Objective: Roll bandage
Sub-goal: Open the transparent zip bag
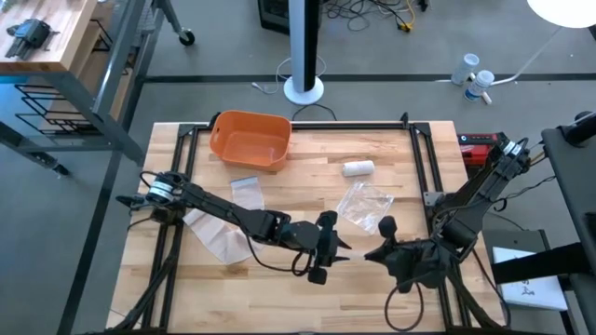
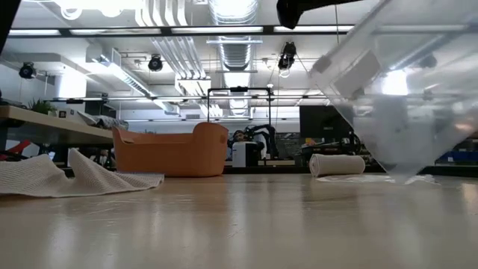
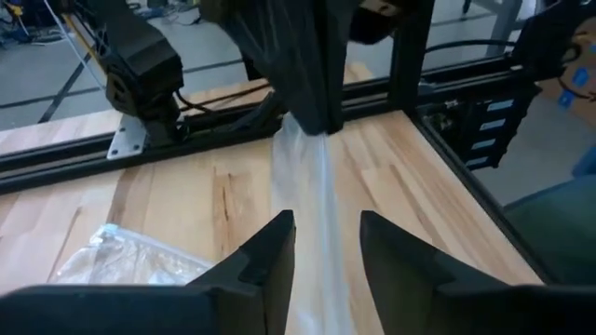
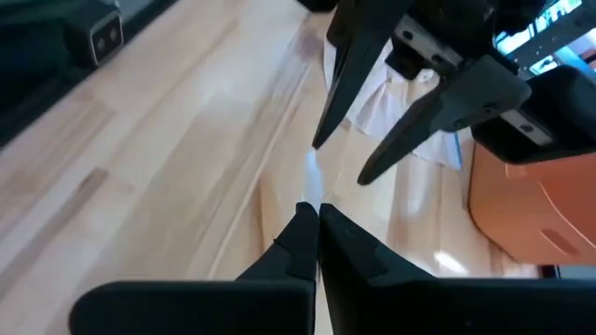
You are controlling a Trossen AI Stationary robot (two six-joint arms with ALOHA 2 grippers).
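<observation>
Near the tabletop's front edge, the right end effector (image 4: 318, 216) pinches a clear strip (image 3: 312, 177); the left end effector (image 3: 326, 244) gapes around it.

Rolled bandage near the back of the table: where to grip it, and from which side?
Grip the rolled bandage around its middle, coming straight down from above. It lies on its side as a short cylinder, long axis running left-right in the high view, so fingers should close across its curved sides, front and back. Nothing touches it; the clear bag lies just in front, apart.
</observation>
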